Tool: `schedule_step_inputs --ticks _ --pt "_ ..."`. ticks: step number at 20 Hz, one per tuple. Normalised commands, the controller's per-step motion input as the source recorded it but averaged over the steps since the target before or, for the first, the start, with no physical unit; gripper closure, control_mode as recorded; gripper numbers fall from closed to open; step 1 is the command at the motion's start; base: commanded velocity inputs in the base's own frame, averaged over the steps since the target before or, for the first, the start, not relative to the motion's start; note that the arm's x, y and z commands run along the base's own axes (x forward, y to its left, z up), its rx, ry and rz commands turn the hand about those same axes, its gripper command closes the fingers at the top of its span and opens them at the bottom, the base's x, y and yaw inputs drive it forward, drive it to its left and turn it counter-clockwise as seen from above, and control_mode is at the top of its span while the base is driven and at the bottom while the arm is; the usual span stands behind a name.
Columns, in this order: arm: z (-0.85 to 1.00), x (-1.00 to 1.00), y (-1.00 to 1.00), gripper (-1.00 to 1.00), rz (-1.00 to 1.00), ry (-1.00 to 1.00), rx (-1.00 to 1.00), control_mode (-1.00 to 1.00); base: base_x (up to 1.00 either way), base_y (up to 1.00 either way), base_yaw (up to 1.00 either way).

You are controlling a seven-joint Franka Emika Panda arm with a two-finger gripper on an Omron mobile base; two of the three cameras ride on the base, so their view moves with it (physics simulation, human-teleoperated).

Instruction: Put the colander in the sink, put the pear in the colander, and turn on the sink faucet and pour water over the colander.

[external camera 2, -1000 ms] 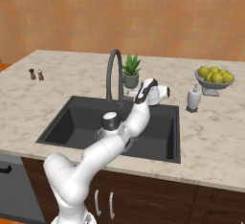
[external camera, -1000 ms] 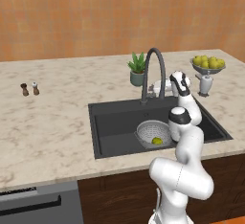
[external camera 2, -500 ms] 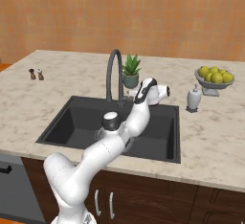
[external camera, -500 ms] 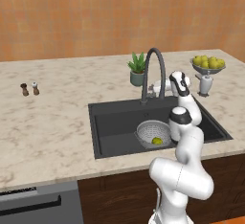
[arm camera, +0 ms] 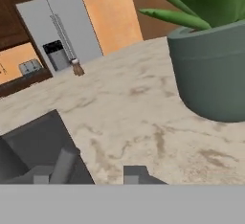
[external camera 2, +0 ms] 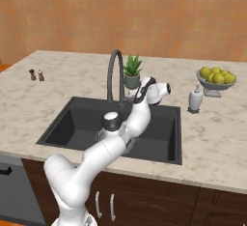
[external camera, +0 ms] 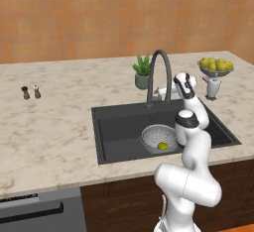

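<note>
With the pear (external camera: 162, 146) in the colander (external camera: 158, 139), the gripper (external camera: 166, 91), finger state unclear, is held beside the faucet (external camera: 159, 72), whose lever likely needs pushing next.

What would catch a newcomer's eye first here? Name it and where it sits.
The white arm reaching over the black sink, its gripper near the faucet base. Next, the colander in the basin holding the pear, and the potted plant looming close in the hand view.
</note>
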Motion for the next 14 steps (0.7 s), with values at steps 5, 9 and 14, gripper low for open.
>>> schedule_step_inputs --ticks 5,9,14 --pt "-0.71 0.31 -0.54 1.00 -0.14 0.10 -0.13 -1.00 0.00 0.00 0.00" --pt "-0.96 0.39 -1.00 1.00 -0.19 0.11 0.00 -1.00 0.00 0.00 0.00" --pt "-1.00 0.29 -1.00 1.00 -0.27 0.24 0.00 -1.00 0.00 0.00 0.00"
